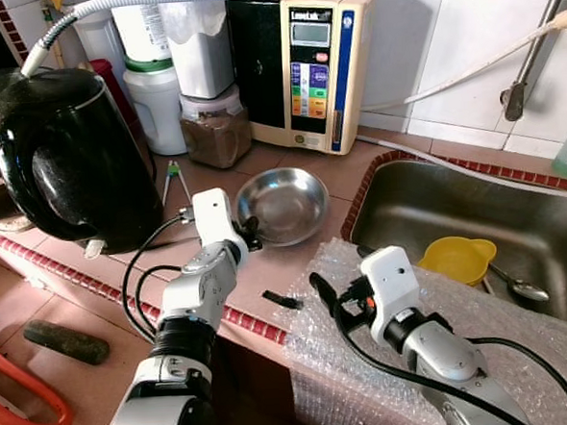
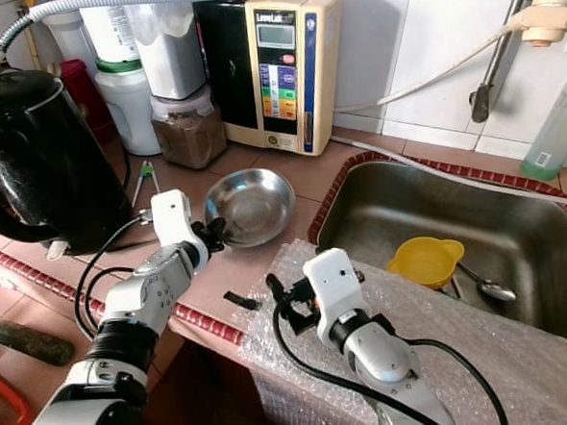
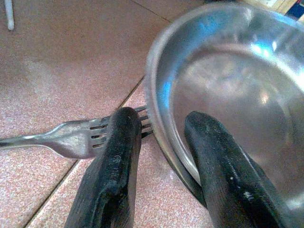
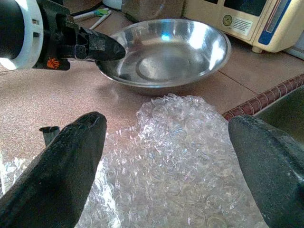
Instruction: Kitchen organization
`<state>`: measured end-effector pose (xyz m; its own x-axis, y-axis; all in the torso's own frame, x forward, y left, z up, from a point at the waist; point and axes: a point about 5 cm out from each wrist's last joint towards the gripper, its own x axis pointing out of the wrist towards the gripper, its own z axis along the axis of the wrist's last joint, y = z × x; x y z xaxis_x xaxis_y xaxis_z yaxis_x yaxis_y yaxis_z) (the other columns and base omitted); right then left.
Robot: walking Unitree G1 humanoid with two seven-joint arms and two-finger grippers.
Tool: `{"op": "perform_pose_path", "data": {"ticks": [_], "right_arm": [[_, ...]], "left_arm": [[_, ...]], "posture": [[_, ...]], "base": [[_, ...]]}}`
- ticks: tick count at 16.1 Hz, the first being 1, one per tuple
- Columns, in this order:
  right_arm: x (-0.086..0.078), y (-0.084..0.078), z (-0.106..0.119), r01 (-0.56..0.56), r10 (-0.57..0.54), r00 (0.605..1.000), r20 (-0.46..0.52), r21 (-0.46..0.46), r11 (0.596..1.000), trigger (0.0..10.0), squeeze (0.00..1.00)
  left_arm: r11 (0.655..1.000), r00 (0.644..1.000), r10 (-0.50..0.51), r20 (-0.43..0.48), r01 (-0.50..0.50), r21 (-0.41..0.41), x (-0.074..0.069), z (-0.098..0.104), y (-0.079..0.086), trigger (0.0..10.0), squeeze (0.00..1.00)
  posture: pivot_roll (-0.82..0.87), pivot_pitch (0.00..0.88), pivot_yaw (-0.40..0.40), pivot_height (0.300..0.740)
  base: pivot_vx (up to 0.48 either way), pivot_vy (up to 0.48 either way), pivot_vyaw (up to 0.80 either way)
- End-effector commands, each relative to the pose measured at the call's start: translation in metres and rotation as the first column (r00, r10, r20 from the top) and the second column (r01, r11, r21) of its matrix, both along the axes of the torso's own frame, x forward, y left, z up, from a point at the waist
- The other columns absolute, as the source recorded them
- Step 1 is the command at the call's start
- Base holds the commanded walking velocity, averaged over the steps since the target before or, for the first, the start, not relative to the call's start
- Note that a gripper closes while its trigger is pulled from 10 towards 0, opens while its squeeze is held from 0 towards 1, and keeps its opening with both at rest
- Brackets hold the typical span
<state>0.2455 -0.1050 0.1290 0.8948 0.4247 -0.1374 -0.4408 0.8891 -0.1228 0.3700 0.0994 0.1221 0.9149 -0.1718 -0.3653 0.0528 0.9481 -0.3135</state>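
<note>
Round shiny steel bowl (image 1: 283,205) sitting on the reddish tiled counter (image 1: 268,271), left of the steel sink (image 2: 517,246) and nearer than the cream water-purifier box (image 1: 308,66). Left gripper (image 3: 161,137) at the bowl's near-left rim, jaws straddling the rim, one inside and one outside, apparently not yet clenched. Silver metal fork (image 3: 71,138) lying on the counter, tines tucked under that rim beside the outer finger. Right gripper (image 4: 166,156) hovering above the clear bubble wrap sheet (image 4: 175,156) on the near counter edge, jaws spread wide, holding nothing. Black electric kettle (image 1: 68,158) far left. Yellow plastic scoop (image 1: 457,258) and a spoon (image 1: 519,288) in the sink.
</note>
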Motion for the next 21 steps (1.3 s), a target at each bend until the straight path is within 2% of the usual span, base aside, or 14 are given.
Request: {"op": "perform_pose_path", "data": {"ticks": [1,4,8,11,15,18,21], "right_arm": [[0.001,0.001,0.000,-0.002,0.002,1.000,-0.003,-0.007,1.000,10.0,0.83],[0.002,0.001,-0.001,-0.001,0.001,1.000,-0.002,-0.009,1.000,10.0,0.83],[0.004,0.000,-0.001,-0.001,0.001,1.000,-0.002,-0.014,1.000,10.0,0.83],[0.004,0.000,-0.002,-0.001,0.001,1.000,-0.003,-0.015,1.000,10.0,0.84],[0.004,-0.002,-0.002,0.012,-0.012,1.000,-0.002,-0.016,1.000,10.0,0.83],[0.004,-0.003,-0.003,0.021,-0.021,1.000,0.001,-0.016,1.000,10.0,0.83],[0.008,-0.005,0.001,0.050,-0.050,0.998,0.029,-0.006,0.999,10.0,0.83]], "left_arm": [[1.000,0.999,-0.004,-0.034,0.003,-0.015,0.001,0.004,-0.005,0.0,0.00],[0.999,0.999,0.011,-0.042,-0.013,-0.038,0.002,0.006,-0.005,0.0,0.00],[0.991,0.997,0.053,-0.057,-0.059,-0.117,0.002,0.005,-0.004,0.0,0.00],[0.982,0.995,0.096,-0.011,-0.096,-0.165,0.004,0.012,-0.002,0.0,0.00],[0.970,0.991,0.133,0.000,-0.130,-0.206,0.004,0.014,-0.001,0.0,0.00],[0.944,0.978,0.190,0.083,-0.160,-0.287,0.010,0.030,0.002,0.0,0.00],[0.920,0.970,0.193,0.151,-0.125,-0.371,0.013,0.045,-0.002,0.0,0.00]], "posture": [[0.03,0.000,0.042,0.740],[0.03,0.000,0.039,0.740],[0.03,0.000,0.037,0.740],[0.04,0.000,0.035,0.740],[0.03,0.000,0.038,0.740],[0.03,0.000,0.038,0.740],[0.04,0.000,0.037,0.740]], "base": [[0.000,0.000,0.00],[0.000,0.000,0.00],[0.000,0.000,0.00],[0.000,0.000,0.00],[0.000,0.000,0.00],[0.000,0.000,0.00],[0.000,0.000,0.00]]}}
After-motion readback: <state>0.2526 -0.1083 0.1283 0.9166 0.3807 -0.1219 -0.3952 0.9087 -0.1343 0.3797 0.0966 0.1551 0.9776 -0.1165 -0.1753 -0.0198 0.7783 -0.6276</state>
